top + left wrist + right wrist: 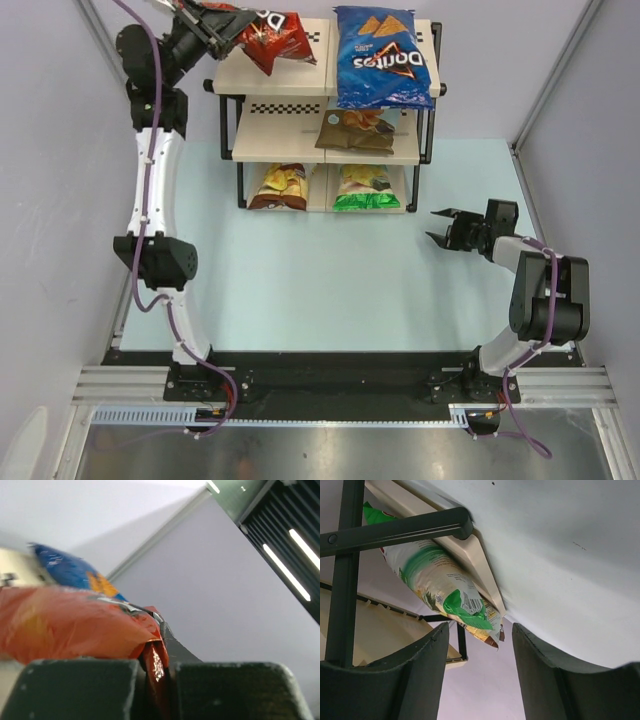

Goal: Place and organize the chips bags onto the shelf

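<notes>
The shelf (290, 75) stands at the back middle of the table. My left gripper (222, 28) is shut on the edge of the red Doritos bag (275, 38), which lies over the left half of the top board; the pinched red foil (156, 665) shows in the left wrist view. The large blue Doritos bag (381, 55) lies on the top board's right half. The pale blue-and-brown bag (357, 130) is on the middle board. The small dark brown-red Chuba (279, 186) and the green-white Chuba Cassava (366, 187) are on the bottom board. My right gripper (436, 226) is open and empty, right of the shelf.
Pale blue table surface (330, 290) lies between the shelf and the arm bases. Grey walls close in on the left and right. The right wrist view shows the shelf's black frame (395, 530) and the green-white bag (440, 585).
</notes>
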`<state>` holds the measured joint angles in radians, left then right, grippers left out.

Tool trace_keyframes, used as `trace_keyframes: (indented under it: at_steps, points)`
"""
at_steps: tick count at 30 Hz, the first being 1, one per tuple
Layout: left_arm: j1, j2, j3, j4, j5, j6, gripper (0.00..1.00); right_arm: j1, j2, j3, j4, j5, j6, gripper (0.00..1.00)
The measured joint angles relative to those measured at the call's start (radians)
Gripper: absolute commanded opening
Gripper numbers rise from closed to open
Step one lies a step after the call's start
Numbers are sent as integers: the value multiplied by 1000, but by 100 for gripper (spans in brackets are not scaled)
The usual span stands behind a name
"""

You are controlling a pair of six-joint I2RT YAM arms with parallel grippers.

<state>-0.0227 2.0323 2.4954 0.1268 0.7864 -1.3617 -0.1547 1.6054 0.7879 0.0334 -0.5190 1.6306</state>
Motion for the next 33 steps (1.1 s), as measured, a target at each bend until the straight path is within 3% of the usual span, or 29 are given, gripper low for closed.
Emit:
trace_keyframes:
  at_steps: [8,16,31,33]
  points:
    - [-32,-51,-293,-48,-160,100,0,0,11,0,11,-25,0,59]
    - [-145,-286,-661,-101,-344,229,0,17,70,2,68,-40,26,57]
    - [-188,-335,-645,-206,-700,278,1,74,87,2,103,-48,41,56]
    - [-188,-311,-613,-208,-725,264,17,74,88,2,105,-48,42,56]
